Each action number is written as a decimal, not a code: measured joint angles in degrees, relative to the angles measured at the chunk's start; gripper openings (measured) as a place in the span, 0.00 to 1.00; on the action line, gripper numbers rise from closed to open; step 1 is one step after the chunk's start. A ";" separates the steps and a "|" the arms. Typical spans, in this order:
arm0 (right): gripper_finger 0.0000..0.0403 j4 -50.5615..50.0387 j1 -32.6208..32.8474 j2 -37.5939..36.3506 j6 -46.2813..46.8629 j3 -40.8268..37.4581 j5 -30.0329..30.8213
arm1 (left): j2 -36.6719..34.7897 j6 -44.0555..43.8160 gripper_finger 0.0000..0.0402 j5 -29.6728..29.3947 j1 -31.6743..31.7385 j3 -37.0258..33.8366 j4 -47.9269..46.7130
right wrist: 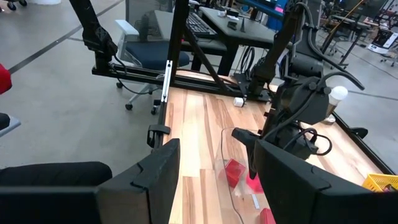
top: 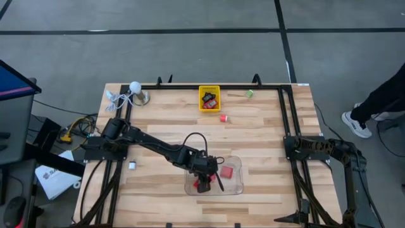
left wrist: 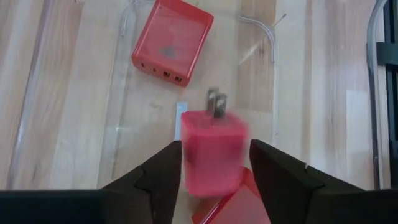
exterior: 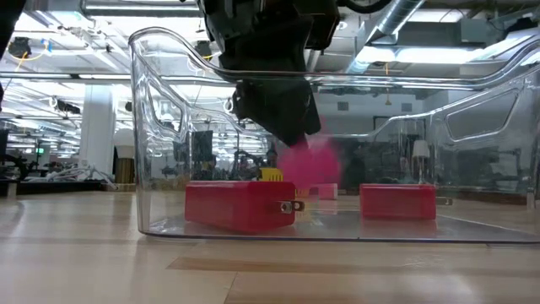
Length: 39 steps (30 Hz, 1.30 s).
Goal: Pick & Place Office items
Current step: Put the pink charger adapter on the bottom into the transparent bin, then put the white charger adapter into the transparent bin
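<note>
My left gripper (top: 204,179) (left wrist: 215,149) hangs open over the clear plastic tray (top: 235,188). A small red plug block with two metal prongs (left wrist: 214,155) shows blurred between its fingers; in the low view it is a pink blur (exterior: 310,162) in the air just under the fingers (exterior: 283,118), above the tray floor. Two red blocks (exterior: 240,205) (exterior: 397,201) lie flat on the tray floor; the wrist view shows both of them (left wrist: 172,42). My right gripper (right wrist: 214,168) waits open at the table's right edge (top: 297,149).
A yellow basket (top: 209,98) at the far edge holds a few small pieces. A red piece (top: 223,117), a green piece (top: 249,94) and a white piece (top: 132,165) lie loose on the table. The white ball with a cord (top: 135,86) sits at the far left corner.
</note>
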 joint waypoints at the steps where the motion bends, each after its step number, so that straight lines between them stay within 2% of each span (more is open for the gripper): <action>1: 0.50 -0.06 0.00 0.00 0.23 0.00 0.00 | 0.00 0.35 0.48 0.00 0.00 0.00 0.01; 9: 0.50 -0.11 0.02 0.00 0.38 0.00 0.00 | -3.06 2.26 0.53 0.29 0.55 -0.02 -0.23; 12: 0.50 -0.12 0.02 0.00 0.38 0.02 0.00 | -8.71 3.08 0.53 0.22 0.55 -0.09 -1.90; 15: 0.50 -0.10 0.02 0.00 0.38 0.01 -0.01 | -17.14 0.55 0.52 -3.31 -0.02 0.03 -6.89; 17: 0.50 -0.09 0.02 0.00 0.41 0.00 -0.03 | -22.94 -4.96 0.51 -7.84 -1.06 0.07 -13.50; 19: 0.50 -0.07 0.02 0.00 0.63 0.00 -0.05 | -28.26 -14.03 0.50 -11.92 -2.72 0.07 -22.31; 22: 0.50 -0.07 0.02 0.00 1.04 0.00 -0.28 | -33.76 -30.32 0.47 -13.15 -6.23 -0.50 -34.68; 26: 0.50 0.00 0.02 0.00 1.04 0.00 -0.44 | -35.80 -51.00 0.43 -7.46 -12.71 -5.73 -42.15; 30: 0.50 0.01 0.02 0.00 1.02 0.00 -0.42 | -34.22 -63.92 0.40 -0.88 -16.32 -13.06 -42.19; 34: 0.50 -0.03 -0.04 0.00 0.50 0.01 -0.43 | -31.24 -71.17 0.39 4.17 -15.43 -19.68 -44.97; 39: 0.50 -0.61 -0.04 0.00 -0.25 0.00 -0.42 | -26.41 -73.14 0.38 12.13 -12.19 -24.54 -47.85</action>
